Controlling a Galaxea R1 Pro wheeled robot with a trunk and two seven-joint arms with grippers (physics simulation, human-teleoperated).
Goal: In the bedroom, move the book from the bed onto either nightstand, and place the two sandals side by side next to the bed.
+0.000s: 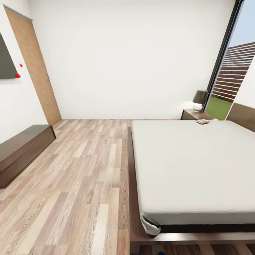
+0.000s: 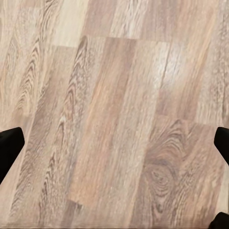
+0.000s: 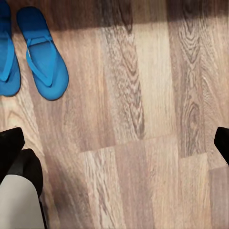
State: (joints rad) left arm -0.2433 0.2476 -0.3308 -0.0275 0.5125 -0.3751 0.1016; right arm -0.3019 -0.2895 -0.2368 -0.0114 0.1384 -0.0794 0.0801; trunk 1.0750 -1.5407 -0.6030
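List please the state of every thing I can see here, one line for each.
book: lying flat on the bed, near the nightstand
bed: covered with a pale sheet
nightstand: lamp standing on it
lamp: upright
sandals: side by side on the floor
left gripper: open, holding nothing
right gripper: open, holding nothing

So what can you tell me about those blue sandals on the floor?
The sandals are a pair of bright blue flip-flops with thin toe straps in the same blue, and they look like foam or rubber. They lie flat, soles down, side by side and pointing the same way on the wooden floor. One shows whole; the other is cut off by the picture's edge. A dark shadow band crosses their far ends. Nothing but the floor touches them.
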